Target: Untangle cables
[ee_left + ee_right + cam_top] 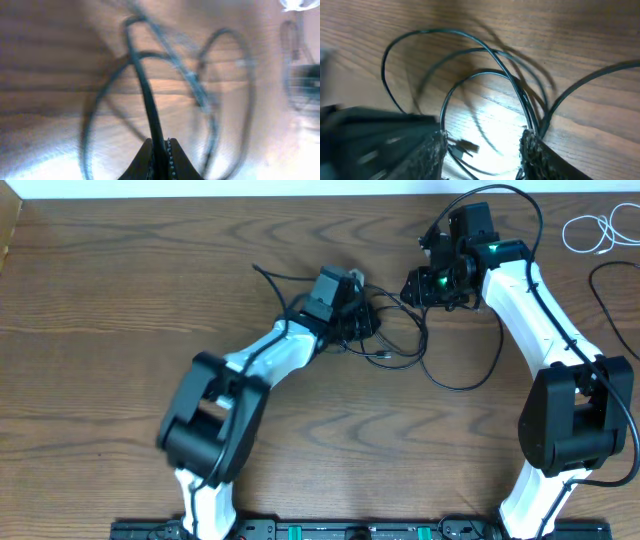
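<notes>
From above, my left claw (352, 315) sat in the middle of the table (120, 300), buried in the knot of black cables (400, 345). My right claw (425, 285) hovered just beside the same tangle, at its far side. The white cable (590, 230) lay coiled by itself at the far right corner, well apart. In my left wrist view, heavily blurred, the left claw (161, 150) was pressed together on one strand of the black cables (145, 90), which ran up from my fingertips into several overlapping loops. In my right wrist view the right claw (482, 145) was spread, with nothing clamped. A small plug (465, 146) lay on the wood between my fingers (436, 147), and the black cables (485, 50) arched ahead and ran down close to the other finger. To do this well, I judged I should hold my left pinch firm as an anchor. The right claw should close on a single strand or that plug, not a bunch, then draw outward slowly so the loops would slide free rather than cinch.
</notes>
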`<state>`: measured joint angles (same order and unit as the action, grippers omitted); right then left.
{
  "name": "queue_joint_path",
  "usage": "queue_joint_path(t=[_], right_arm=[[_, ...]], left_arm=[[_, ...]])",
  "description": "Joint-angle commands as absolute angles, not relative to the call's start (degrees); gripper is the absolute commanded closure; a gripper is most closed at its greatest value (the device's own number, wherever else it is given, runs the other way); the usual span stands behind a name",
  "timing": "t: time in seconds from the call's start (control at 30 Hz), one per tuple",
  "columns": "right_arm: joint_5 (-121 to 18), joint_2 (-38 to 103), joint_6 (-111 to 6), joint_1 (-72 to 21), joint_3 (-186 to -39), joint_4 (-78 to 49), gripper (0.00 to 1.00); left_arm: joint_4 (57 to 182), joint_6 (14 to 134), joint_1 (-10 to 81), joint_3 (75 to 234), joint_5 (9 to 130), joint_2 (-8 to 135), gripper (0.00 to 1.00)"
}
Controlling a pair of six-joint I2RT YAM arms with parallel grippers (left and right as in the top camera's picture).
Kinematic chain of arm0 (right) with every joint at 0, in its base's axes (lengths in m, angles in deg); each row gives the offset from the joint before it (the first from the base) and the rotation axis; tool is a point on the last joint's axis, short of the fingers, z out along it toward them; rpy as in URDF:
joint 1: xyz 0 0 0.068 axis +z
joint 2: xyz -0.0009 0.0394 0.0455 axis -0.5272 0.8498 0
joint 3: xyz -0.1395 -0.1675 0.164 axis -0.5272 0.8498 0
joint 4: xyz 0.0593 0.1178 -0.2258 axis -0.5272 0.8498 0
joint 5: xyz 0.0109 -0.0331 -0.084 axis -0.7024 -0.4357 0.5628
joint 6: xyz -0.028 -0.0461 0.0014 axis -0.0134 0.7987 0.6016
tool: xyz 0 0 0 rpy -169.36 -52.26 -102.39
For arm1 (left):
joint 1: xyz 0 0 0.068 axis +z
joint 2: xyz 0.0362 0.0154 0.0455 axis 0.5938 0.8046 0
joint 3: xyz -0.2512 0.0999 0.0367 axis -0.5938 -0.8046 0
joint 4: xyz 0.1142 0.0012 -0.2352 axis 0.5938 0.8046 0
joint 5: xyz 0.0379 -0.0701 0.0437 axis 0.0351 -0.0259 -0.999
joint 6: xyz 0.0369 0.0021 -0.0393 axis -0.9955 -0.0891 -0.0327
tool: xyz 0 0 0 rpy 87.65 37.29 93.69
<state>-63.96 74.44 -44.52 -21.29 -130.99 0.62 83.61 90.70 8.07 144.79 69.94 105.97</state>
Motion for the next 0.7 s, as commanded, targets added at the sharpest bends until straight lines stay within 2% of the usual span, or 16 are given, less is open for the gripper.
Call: queue_joint_path(t=[0.0,0.27,0.67], right_arm=[[-66.56,74.42,-44.98,-21.09,-130.9,1.05,0.55],[-71.35,74.42,-45.19,-21.09,-130.9,1.69,0.57],[-66.78,76.16,-45.17,-20.2,-130.88,4.7,0.6]], left_arm=[[83.74,88.43,8.18,144.92,71.66,98.89,0.93],[84.9,88.41,8.2,144.92,72.21,94.89,0.93],[85.79,88.41,8.18,144.92,72.6,94.86,0.93]])
